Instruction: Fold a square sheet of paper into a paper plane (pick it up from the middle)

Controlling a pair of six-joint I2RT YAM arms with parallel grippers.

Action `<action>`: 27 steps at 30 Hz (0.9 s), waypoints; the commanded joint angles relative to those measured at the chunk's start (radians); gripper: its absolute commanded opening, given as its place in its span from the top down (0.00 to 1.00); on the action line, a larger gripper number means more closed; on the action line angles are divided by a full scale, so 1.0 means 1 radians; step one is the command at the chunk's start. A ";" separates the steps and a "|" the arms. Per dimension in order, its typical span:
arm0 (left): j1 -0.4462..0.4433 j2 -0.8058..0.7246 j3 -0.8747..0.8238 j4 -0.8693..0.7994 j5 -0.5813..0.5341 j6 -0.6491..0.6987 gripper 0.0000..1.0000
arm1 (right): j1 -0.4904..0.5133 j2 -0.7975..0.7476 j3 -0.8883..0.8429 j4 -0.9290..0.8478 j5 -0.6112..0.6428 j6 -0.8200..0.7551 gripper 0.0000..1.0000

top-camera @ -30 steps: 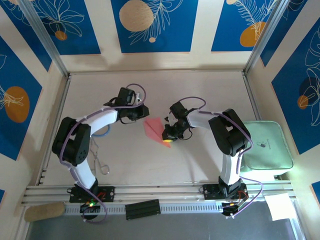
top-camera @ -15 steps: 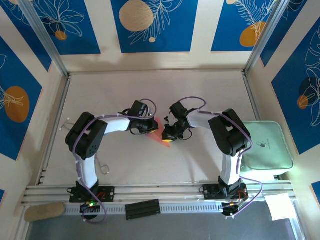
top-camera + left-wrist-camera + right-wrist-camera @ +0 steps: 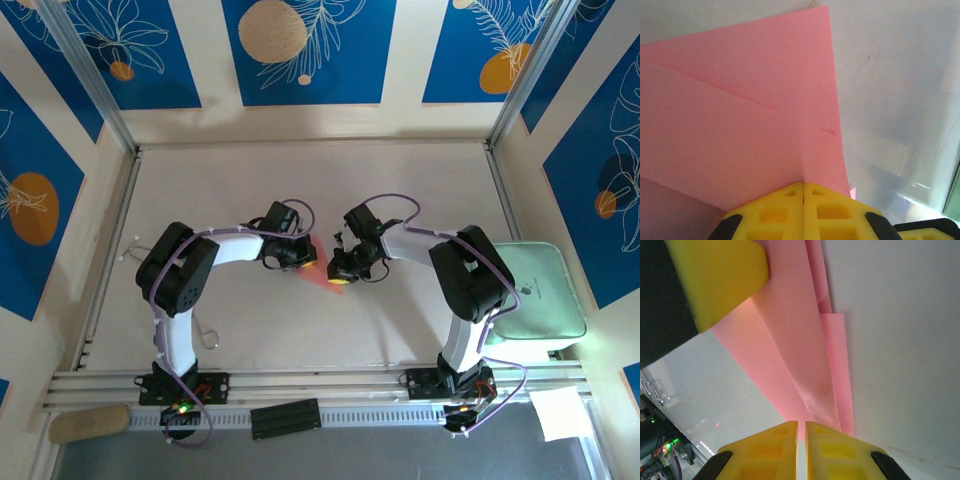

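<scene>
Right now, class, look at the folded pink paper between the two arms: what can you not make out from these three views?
Top external: the pink paper is mostly covered by both wrists, and its creases are too small to read.
Left wrist: the paper runs off the left edge, and the shut jaws hide its near part.
Right wrist: its far end is cut off by the top edge, and the left arm's yellow finger covers part of it.

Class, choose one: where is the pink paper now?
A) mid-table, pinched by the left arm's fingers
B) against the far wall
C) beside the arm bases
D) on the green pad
A: the pink paper lies mid-table, with the left fingers shut on an edge and the right fingers part open.
</scene>
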 commanded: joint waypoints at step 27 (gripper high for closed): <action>-0.002 0.076 0.006 -0.202 -0.162 -0.002 0.99 | 0.008 -0.104 -0.233 -0.006 0.036 0.057 0.91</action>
